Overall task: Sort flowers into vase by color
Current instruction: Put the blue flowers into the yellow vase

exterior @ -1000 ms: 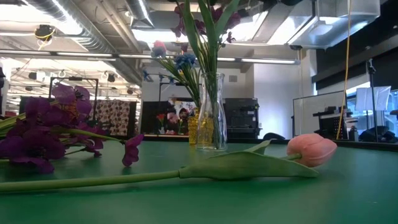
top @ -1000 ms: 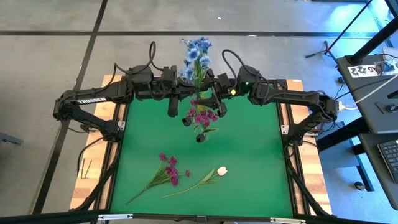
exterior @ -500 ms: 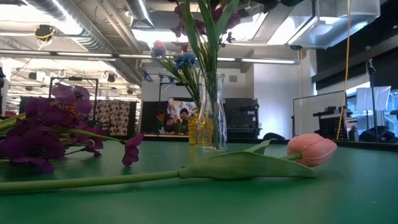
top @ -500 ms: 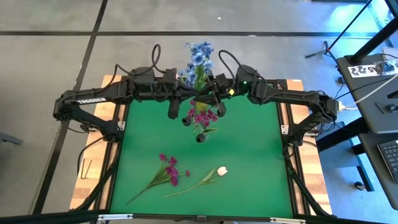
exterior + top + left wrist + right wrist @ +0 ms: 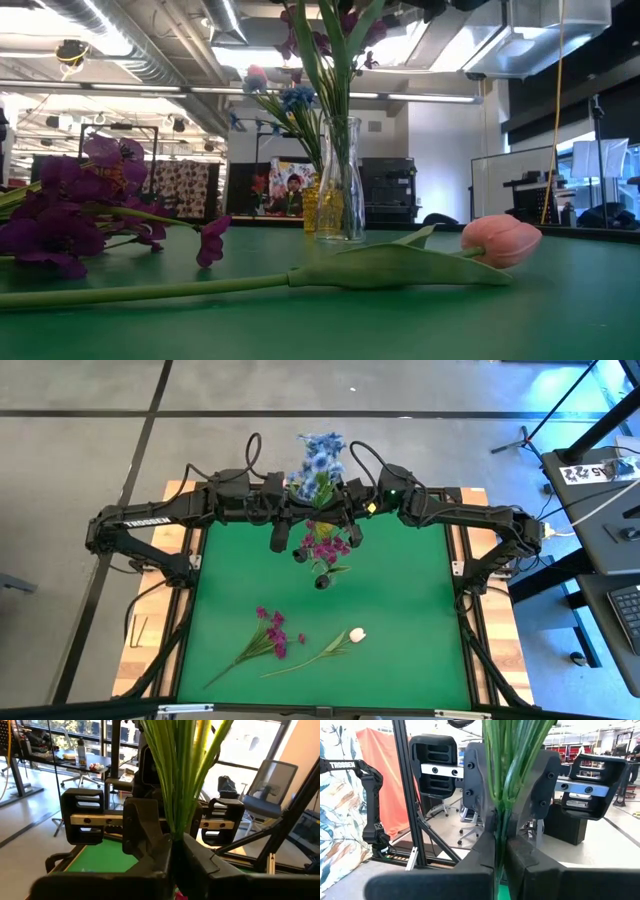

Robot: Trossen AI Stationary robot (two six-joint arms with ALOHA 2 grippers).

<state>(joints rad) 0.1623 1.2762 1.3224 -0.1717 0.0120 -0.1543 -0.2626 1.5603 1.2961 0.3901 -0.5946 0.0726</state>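
Note:
A blue flower spray [image 5: 318, 460] stands above the table's far middle, where my left gripper [image 5: 306, 511] and my right gripper [image 5: 328, 511] meet, each shut on its green stems. Just nearer, a clear glass vase [image 5: 341, 185] holds magenta flowers [image 5: 322, 545] on green stems. Another magenta spray [image 5: 270, 634] and a pink-white tulip [image 5: 356, 634] lie flat on the green mat toward the near edge. The low view cuts off both grippers. My left gripper pinches the blue spray's bunched green stems [image 5: 176, 827] between its two fingers, coming level from the table's left and lying across them. The stems rise upright above the fingers; their lower end is hidden by the gripper. My right gripper pinches the same green stems [image 5: 501, 820] between its two fingers, level from the table's right, facing the left gripper. The fingers lie across the stems, which stand upright with the blue heads above.
The green mat [image 5: 410, 620] has free room at its right and left of the lying flowers. Wooden boards and the arms' black frame [image 5: 465, 570] border the mat. In the low view the tulip [image 5: 500, 240] and its long stem lie across the foreground.
Both grippers have kept their place. The blue spray's heads have swung a little back toward the grippers, so the spray leans less toward the far edge than before.

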